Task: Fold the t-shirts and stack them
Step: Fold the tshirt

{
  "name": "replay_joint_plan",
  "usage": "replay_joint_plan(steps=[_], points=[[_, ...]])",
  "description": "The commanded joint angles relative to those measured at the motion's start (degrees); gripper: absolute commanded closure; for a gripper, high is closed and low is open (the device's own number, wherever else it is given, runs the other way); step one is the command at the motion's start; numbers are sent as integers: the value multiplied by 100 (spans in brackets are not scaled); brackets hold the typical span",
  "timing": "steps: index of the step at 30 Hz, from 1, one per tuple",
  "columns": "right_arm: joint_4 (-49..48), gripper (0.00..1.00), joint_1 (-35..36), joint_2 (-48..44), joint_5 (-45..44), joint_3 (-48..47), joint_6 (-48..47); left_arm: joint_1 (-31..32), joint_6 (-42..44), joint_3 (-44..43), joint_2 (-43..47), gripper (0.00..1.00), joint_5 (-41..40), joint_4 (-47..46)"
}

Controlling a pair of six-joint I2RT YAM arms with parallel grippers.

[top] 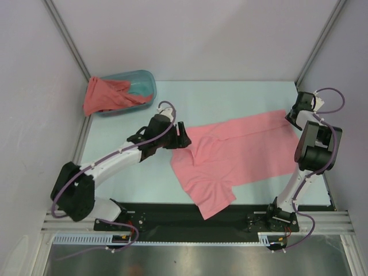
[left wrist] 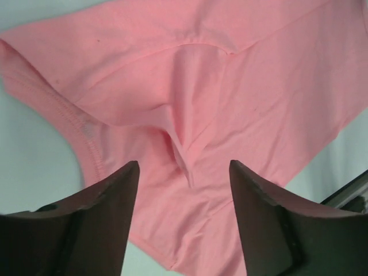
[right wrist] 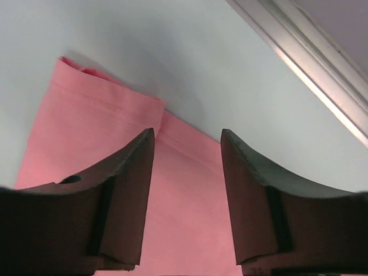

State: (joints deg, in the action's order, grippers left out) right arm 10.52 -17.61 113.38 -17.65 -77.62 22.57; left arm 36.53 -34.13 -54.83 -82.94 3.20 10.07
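**Top external view: pink shirt lies crosswise, both grippers parted and empty**

A pale blue-green table sits inside plain grey walls with aluminium posts at the far corners. A black rail runs along the near edge.

The salmon-pink t-shirt lies mid-table toward the right. Its long axis runs left to right and rises slightly toward the far right corner. One lobe hangs toward the near side and overlaps the black rail. The darker coral-red t-shirt is draped over the rim of the teal tub in the far left corner, well apart from the pink one.

The left gripper hovers at the shirt's left edge, above a raised crease. Its jaws are spread and grasp nothing. The right gripper is at the far right hemmed corner, also parted and empty, close to the right-hand frame.

Bare table runs behind the shirt to the back wall, and also on the near left under the left arm.
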Motion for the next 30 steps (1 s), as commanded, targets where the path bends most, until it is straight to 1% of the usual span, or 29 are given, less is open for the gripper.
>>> replay_joint_plan(steps=[1,2,3,4,5,6,7,9,10,11,12,13,14,15,17,20,22,25,30], points=[[-208,44,-15,-466,-301,63,-270,-304,179,367,848,27,-48,-206],[-287,42,3,-440,-240,28,-305,-427,161,455,910,25,4,-276],[-349,34,20,-327,-169,-24,-332,-671,187,490,859,24,22,-355],[-401,32,20,-265,-38,-164,-358,-778,222,412,736,24,92,-347],[-454,29,20,-186,137,-244,-358,-858,283,272,578,24,75,-304],[-577,25,12,6,522,-314,-376,-937,397,-77,342,23,58,-147],[-630,23,-6,148,778,-532,-489,-981,442,-289,-113,23,66,-41],[-422,22,11,429,1139,-919,-648,-1086,469,-685,-564,26,145,-22],[-315,22,20,717,1211,-1095,-701,-1104,460,-765,-914,27,137,-40],[-245,22,20,825,1290,-1393,-797,-1131,451,-862,-1065,27,154,-40],[-157,22,20,930,1412,-1491,-850,-1157,451,-1028,-1197,28,198,-22],[-173,22,12,1010,1466,-1536,-894,-1166,460,-1108,-1486,28,207,-5],[-243,22,3,1028,1562,-1493,-999,-1175,469,-1170,-1593,29,190,-13],[-453,22,-15,1045,1702,-1466,-1043,-1210,477,-1301,-1716,31,163,39],[-551,23,-67,1098,1712,-1466,-1088,-1254,486,-1390,-1936,32,58,83],[-525,25,-111,1107,1870,-1536,-1175,-1333,486,-1390,-2007,34,-153,75],[-368,28,-129,1098,1905,-1606,-1316,-1386,469,-1364,-2033,32,-223,75],[-51,30,-182,1142,1976,-1764,-1247,-1482,442,-1364,-2139,32,-145,75],[142,41,-138,1221,2239,-1914,-1307,-1614,337,-1364,-2306,33,320,-13]])
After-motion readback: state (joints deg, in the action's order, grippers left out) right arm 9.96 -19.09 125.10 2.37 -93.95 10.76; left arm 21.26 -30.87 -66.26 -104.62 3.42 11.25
